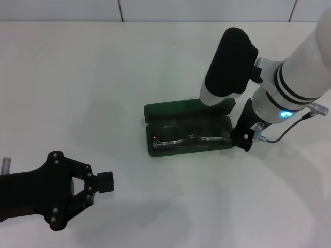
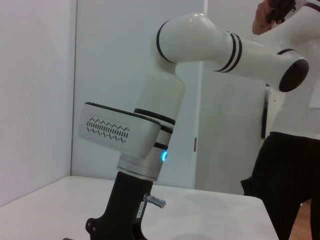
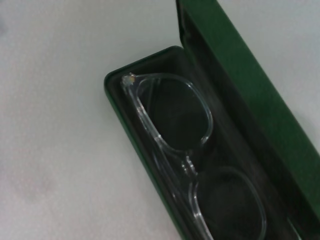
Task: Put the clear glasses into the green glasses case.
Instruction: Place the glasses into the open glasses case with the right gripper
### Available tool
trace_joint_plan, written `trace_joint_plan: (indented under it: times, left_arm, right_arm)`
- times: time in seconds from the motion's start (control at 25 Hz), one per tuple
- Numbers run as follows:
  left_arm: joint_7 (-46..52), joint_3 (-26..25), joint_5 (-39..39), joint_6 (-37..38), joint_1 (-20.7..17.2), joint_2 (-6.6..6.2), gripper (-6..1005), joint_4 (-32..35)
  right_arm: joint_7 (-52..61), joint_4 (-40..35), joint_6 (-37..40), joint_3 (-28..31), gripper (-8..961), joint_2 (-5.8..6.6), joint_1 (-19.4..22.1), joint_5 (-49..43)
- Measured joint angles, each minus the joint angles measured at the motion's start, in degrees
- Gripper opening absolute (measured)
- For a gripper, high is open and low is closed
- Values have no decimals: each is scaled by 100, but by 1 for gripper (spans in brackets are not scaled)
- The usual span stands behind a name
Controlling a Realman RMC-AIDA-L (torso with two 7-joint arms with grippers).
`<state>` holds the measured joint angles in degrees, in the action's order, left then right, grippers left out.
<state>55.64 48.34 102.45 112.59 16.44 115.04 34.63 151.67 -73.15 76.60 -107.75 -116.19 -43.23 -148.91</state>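
clear glasses point(image 1: 191, 135) inside green glasses case point(image 1: 170, 109)

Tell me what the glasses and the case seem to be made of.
The glasses look like clear, glossy plastic: the dark lining shows straight through the lenses and the frame catches highlights. The case looks like a rigid dark green shell, smooth and slightly shiny, with a matte dark lining, possibly felt.

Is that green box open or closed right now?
Open: the green glasses case has its lid raised, and the clear glasses show inside.
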Motion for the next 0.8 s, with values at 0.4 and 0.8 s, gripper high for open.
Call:
trace_joint_plan:
  times: [0.4,0.8]
  left_arm:
    - [0,0,-5,-1,-7,1,54,0]
    - [0,0,-6,-1,-30,-6,54,0]
  right_arm:
    - [-95,88,-189,0,8,0,-17,76]
    - [-137,85,-312,0,8,0,-14,74]
